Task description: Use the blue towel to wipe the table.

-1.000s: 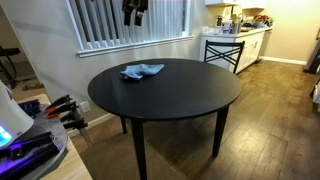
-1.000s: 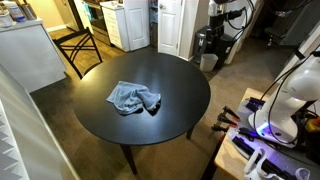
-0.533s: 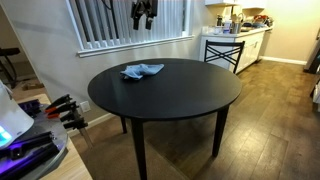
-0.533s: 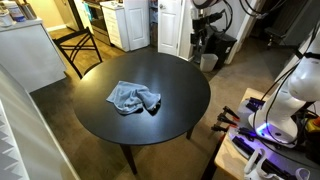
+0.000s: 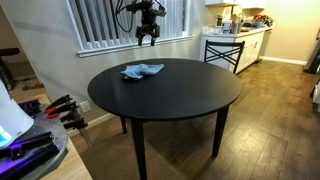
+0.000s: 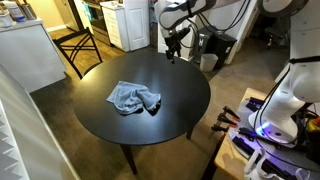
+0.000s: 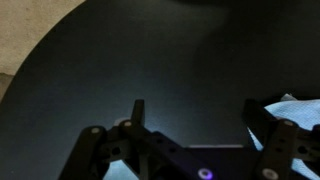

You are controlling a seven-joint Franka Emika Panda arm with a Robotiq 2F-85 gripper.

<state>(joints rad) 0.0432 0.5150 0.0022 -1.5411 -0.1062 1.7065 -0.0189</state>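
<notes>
A crumpled blue towel lies on the round black table, near its far edge by the window; it also shows in an exterior view. My gripper hangs in the air above the table's far side, off to one side of the towel, also in an exterior view. In the wrist view my gripper is open and empty over the dark tabletop. A corner of the towel shows at the right edge, by one finger.
Window blinds are behind the table. A black chair and kitchen counter stand to one side, a chair and white appliances in an exterior view. Robot gear and tools sit near the table's edge.
My arm has come down and swung in over the table's far side; the gripper is lower and closer to the towel than before. The towel has not moved.
</notes>
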